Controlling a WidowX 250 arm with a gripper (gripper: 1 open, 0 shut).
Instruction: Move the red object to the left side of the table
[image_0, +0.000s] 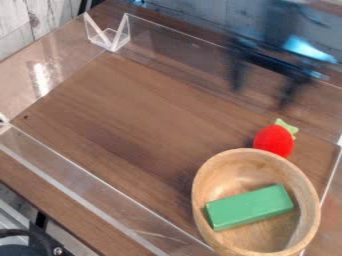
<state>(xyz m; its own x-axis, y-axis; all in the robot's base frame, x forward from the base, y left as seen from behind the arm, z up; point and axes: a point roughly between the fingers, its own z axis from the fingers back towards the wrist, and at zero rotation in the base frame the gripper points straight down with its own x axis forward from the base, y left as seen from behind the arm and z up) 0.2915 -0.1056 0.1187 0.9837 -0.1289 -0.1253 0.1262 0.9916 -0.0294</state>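
Note:
The red object (278, 138), a small round toy with a green top, lies on the dark wood table (134, 110) at the right, just behind the wooden bowl. My gripper (266, 84) hangs above and behind it, smeared by motion blur. Its two dark fingers (241, 72) point down and stand apart, open, with nothing between them. It is not touching the red object.
A round light wooden bowl (203, 178) at the front right holds a green rectangular block (249, 207). Low clear acrylic walls (80, 185) edge the table. A small clear folded acrylic piece (107, 32) stands at the back left corner.

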